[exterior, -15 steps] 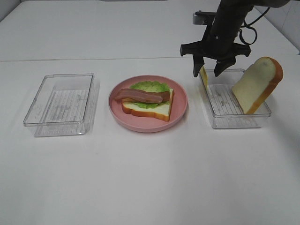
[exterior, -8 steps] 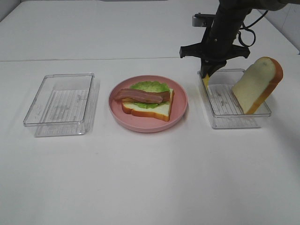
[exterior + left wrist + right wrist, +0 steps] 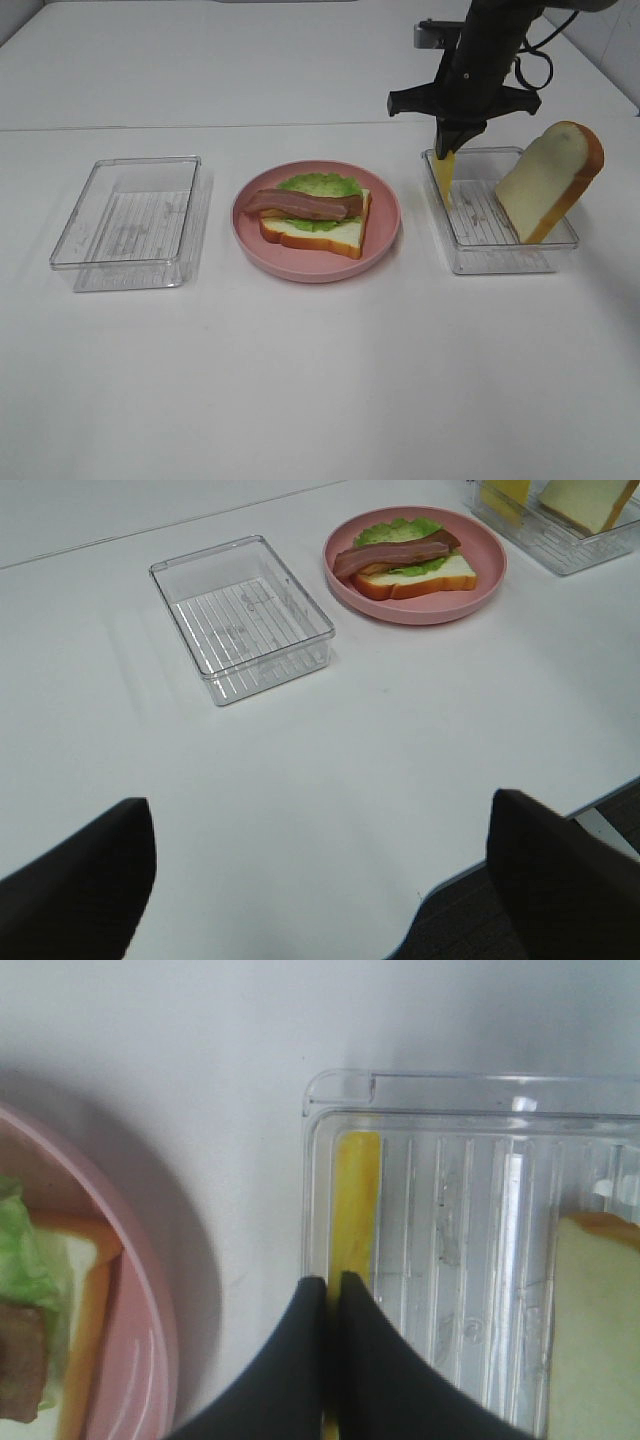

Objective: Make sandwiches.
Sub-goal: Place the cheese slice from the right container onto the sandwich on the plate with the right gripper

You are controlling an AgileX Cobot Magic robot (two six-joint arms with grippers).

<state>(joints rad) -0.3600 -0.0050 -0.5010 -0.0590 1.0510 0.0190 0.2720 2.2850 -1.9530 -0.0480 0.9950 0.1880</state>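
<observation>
The open sandwich sits on the round pink plate (image 3: 385, 235): a white bread slice (image 3: 325, 233) with orange-brown crust, green lettuce (image 3: 318, 185) and a brown-red bacon strip (image 3: 300, 205) on top. My right gripper (image 3: 452, 140) is shut on the top edge of a yellow cheese slice (image 3: 443, 180), which stands upright at the left end of the right clear tray (image 3: 500, 262). The right wrist view shows the pinched fingers (image 3: 310, 1310) on the cheese (image 3: 356, 1185). A second bread slice (image 3: 550, 180) leans in that tray. My left gripper (image 3: 318, 815) is open and empty, far from the food.
An empty clear plastic tray (image 3: 70, 262) stands left of the plate; it also shows in the left wrist view (image 3: 170, 572). The white table's front edge (image 3: 440, 890) lies near the left gripper. The table's seam runs behind the trays.
My right gripper was open astride the cheese, then closed on it. The cheese still stands in the tray along its left wall.
</observation>
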